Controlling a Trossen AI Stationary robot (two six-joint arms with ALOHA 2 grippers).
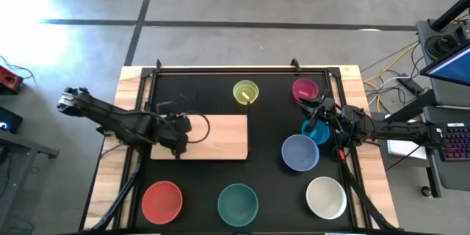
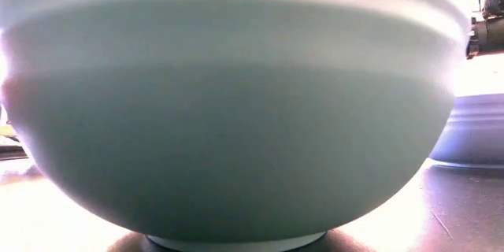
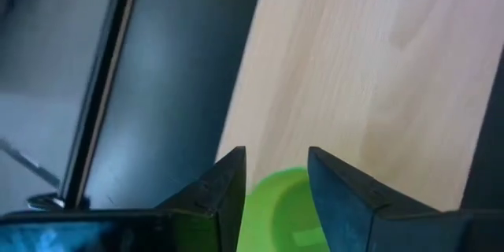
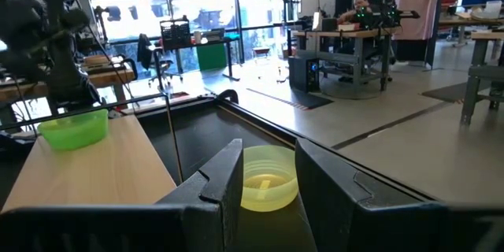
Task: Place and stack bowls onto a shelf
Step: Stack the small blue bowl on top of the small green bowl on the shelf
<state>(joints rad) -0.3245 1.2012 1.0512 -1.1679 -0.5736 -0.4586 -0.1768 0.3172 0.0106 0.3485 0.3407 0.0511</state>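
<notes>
The small green bowl (image 4: 75, 130) stands on the light-wood shelf (image 1: 220, 136) near its left end. My left gripper (image 3: 276, 157) is above it, open, and hides it in the high view (image 1: 178, 141). My right gripper (image 4: 268, 153) is level and a little open with nothing between its fingers. It hovers at the table's right (image 1: 312, 110), over the small cyan bowl (image 1: 317, 132). The yellow bowl (image 1: 245, 92) and the magenta bowl (image 1: 304, 88) rest on the black tabletop at the far side. My left gripper is over the green bowl with its two open fingers, which come from above and point down. The bowl's base rests on the shelf (image 4: 87, 173). Whether a finger is inside the bowl I cannot tell.
The red bowl (image 1: 162, 201), the teal bowl (image 1: 237, 203) and the white bowl (image 1: 326, 197) stand along the near edge. The pale blue bowl (image 1: 299, 152) is right of the shelf. The teal bowl (image 2: 228, 110) fills the low view. A black frame runs round the tabletop.
</notes>
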